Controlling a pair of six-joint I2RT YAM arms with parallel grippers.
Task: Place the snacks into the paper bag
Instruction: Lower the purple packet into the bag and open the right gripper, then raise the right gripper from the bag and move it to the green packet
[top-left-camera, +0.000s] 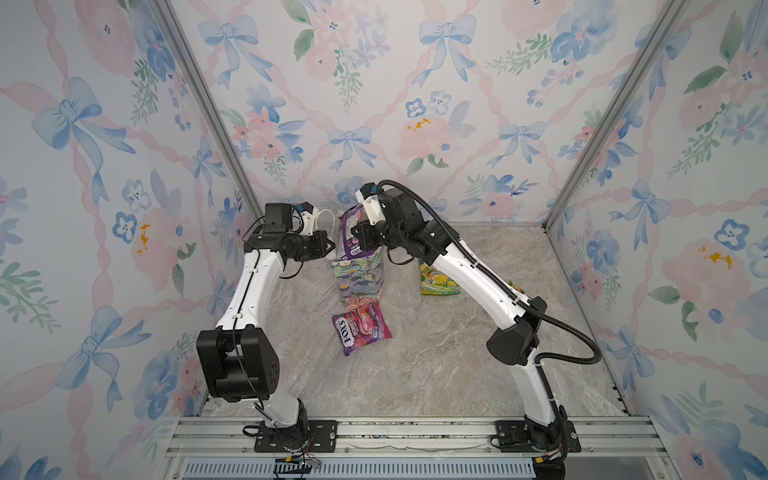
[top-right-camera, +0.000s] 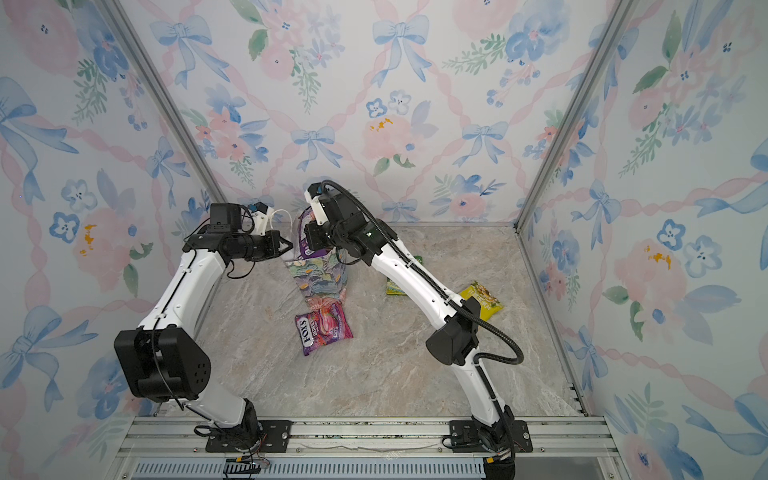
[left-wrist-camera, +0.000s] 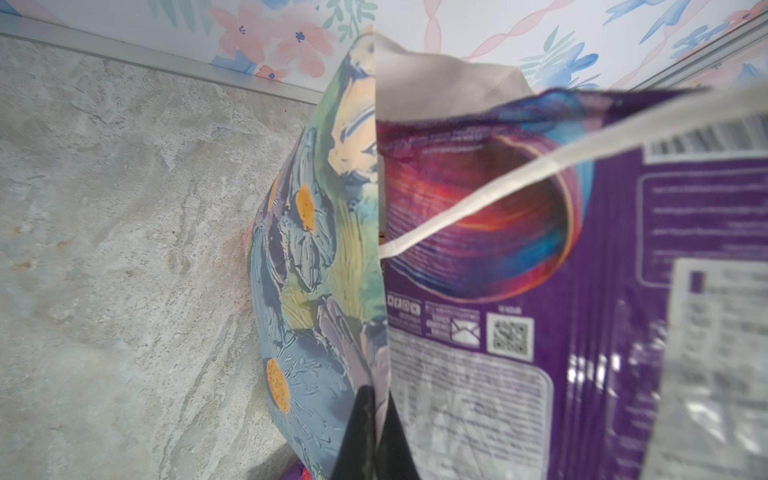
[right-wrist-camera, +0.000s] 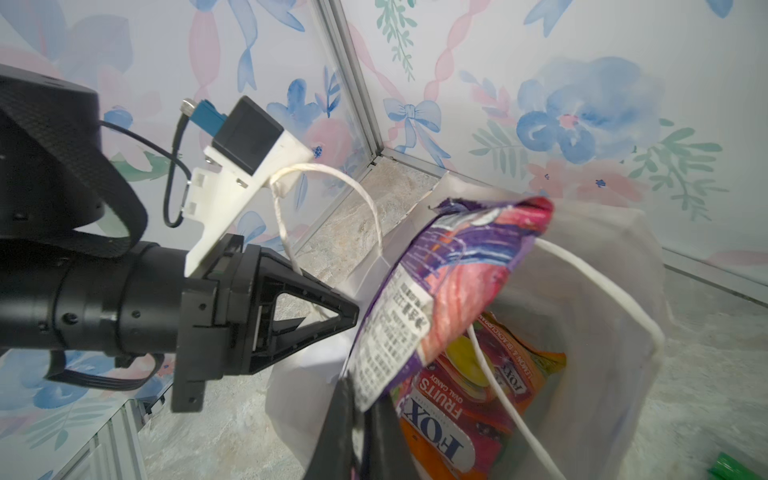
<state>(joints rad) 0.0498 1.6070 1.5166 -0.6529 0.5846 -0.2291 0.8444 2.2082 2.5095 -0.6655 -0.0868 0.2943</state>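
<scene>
At the mouth of the tall floral-print paper bag: insertion step under way.
Right gripper clamped on glossy purple snack packet, tilted, partly inside; left gripper pinches bag rim. Next, likely: lower, then release.

marble tabletop with paper bag, snacks

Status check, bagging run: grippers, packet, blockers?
Left gripper shut on paper bag rim. Right gripper shut on purple packet, over bag mouth. Cord handle across mouth, may snag.

Glossy plastic packet, matt paper bag.
</scene>
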